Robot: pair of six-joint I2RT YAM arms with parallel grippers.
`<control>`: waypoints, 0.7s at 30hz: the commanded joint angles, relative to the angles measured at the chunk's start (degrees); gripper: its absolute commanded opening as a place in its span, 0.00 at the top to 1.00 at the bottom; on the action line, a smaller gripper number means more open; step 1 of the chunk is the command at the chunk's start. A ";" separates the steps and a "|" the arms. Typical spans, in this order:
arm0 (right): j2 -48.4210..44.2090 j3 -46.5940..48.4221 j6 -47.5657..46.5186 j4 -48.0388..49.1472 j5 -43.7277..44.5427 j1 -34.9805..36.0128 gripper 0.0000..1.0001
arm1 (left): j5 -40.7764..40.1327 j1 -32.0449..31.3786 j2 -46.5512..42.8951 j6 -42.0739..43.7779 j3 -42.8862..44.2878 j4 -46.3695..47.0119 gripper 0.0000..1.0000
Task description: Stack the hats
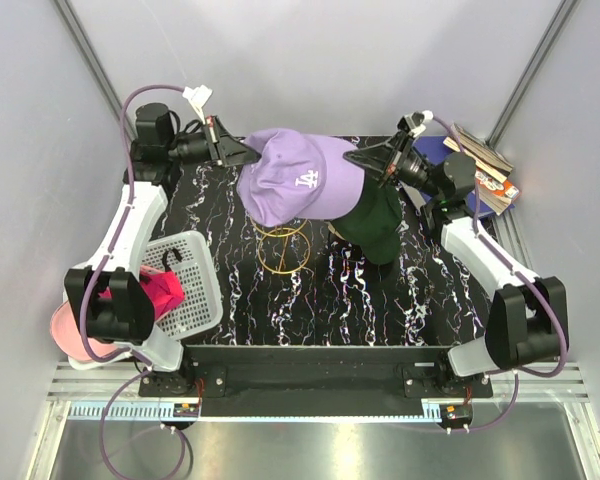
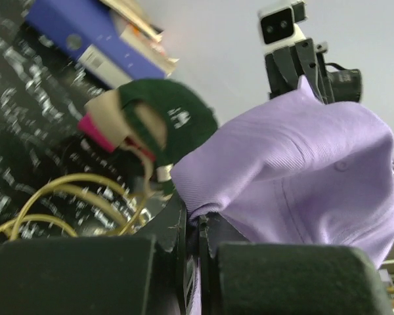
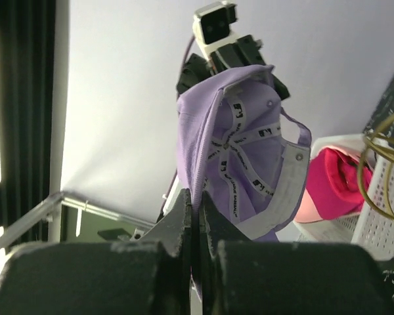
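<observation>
A lavender hat (image 1: 295,180) with a white emblem hangs in the air over the back of the table, stretched between both grippers. My left gripper (image 1: 242,152) is shut on its left edge (image 2: 200,220). My right gripper (image 1: 365,162) is shut on its right edge (image 3: 198,200), with the hat's taped inside (image 3: 243,151) facing the right wrist view. A dark green hat (image 1: 378,225) sits just below and right of it; tan and magenta edges (image 2: 105,118) show under the green one. A magenta hat (image 1: 162,290) lies in the basket, a light pink one (image 1: 68,335) beside it.
A gold wire ring frame (image 1: 285,250) stands on the black marbled table (image 1: 280,310) under the lavender hat. The white mesh basket (image 1: 195,295) sits at the table's left edge. Books (image 1: 485,165) are stacked at the back right corner.
</observation>
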 commanded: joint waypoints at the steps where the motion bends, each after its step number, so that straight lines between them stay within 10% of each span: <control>1: -5.47 -2.30 -7.53 -12.91 8.23 1.46 1.00 | -3.32 3.83 -2.37 9.73 -0.90 -12.37 1.00; 12: -7.41 -4.59 -12.11 -25.85 19.40 5.24 1.00 | -4.10 7.00 2.02 12.71 -1.35 -16.49 0.96; 14: -7.93 -4.15 -13.87 -29.10 22.04 5.77 1.00 | -6.29 8.05 3.34 13.33 0.41 -18.17 0.57; 18: -8.38 -5.37 -13.79 -31.84 25.65 6.73 1.00 | -12.98 8.76 3.00 15.44 2.87 -22.12 0.17; 21: -8.38 -5.12 -14.14 -34.03 27.32 7.18 1.00 | -16.06 8.84 2.55 15.44 3.31 -22.39 0.11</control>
